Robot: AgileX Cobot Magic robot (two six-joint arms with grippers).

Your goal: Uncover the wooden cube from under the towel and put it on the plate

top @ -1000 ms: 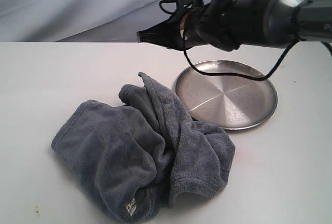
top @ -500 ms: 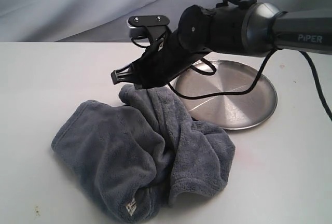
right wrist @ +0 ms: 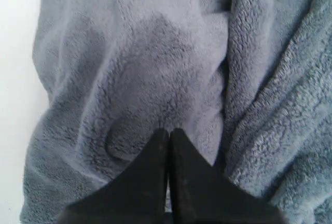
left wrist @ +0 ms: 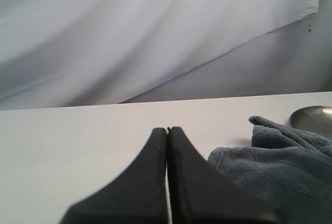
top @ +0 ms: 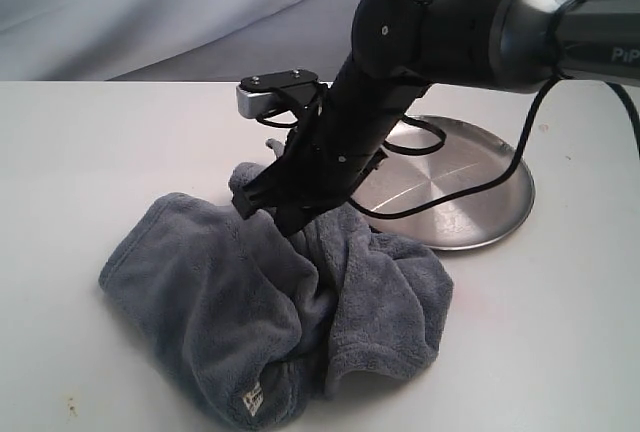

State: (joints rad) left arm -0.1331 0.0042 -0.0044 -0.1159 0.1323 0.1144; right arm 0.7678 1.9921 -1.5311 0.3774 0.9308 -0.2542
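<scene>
Exterior view-wise: got the right pincer [top: 268, 217] clamped shut on nothing, nose hovering over the towel [top: 220, 292] heap beside the plate [top: 480, 222]. Can't spot the wooden cube, probably buried there. Gotta open wide first, pinch a thick fold, peel away from the plate.

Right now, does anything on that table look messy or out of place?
Only the plush grey-blue towel: it lies crumpled in a heap, one edge against the rim of the round silver metal plate. The black right gripper, shut, hovers above its folds. Nothing looks spilled or broken.
</scene>
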